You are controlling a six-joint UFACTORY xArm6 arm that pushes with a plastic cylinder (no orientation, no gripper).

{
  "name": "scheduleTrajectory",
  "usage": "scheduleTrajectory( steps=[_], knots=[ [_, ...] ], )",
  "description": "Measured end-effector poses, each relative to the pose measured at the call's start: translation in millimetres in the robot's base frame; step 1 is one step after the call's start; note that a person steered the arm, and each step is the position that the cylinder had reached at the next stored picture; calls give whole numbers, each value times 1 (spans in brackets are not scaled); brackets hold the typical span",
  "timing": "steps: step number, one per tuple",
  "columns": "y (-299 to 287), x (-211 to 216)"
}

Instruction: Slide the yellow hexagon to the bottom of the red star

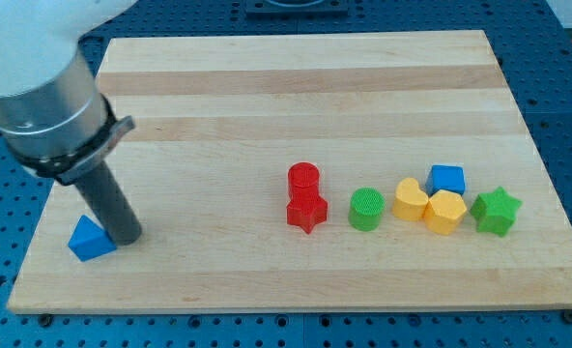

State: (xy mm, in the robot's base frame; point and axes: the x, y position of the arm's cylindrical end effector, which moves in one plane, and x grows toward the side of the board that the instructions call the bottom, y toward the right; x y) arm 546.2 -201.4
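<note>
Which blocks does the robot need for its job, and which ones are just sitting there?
Needed for the job:
yellow hexagon
red star
my tip, far off at the view's left, right beside the blue triangle

Just lying about:
red cylinder, touching the star's top side
green cylinder
yellow heart
blue cube
green star
blue triangle

Surface (296, 87): pale wood in glued strips, smooth, satin, with visible grain. Rod (107, 203): dark, matt; collar (49, 116) above it: brushed grey metal with a soft sheen. Blocks, e.g. yellow hexagon (446, 212), red star (306, 211), green cylinder (366, 209), blue triangle (89, 239): opaque, matt, plastic-looking, top faces finely ridged. Surrounding base (566, 116): blue, perforated.
</note>
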Motion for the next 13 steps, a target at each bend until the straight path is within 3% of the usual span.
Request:
scheduleTrajectory(
  steps=[2,6,9,10,11,13],
  knots=[
    [-24,5],
    [246,34],
    [462,18],
    [483,-12],
    [466,-23],
    [315,-5]
  ],
)
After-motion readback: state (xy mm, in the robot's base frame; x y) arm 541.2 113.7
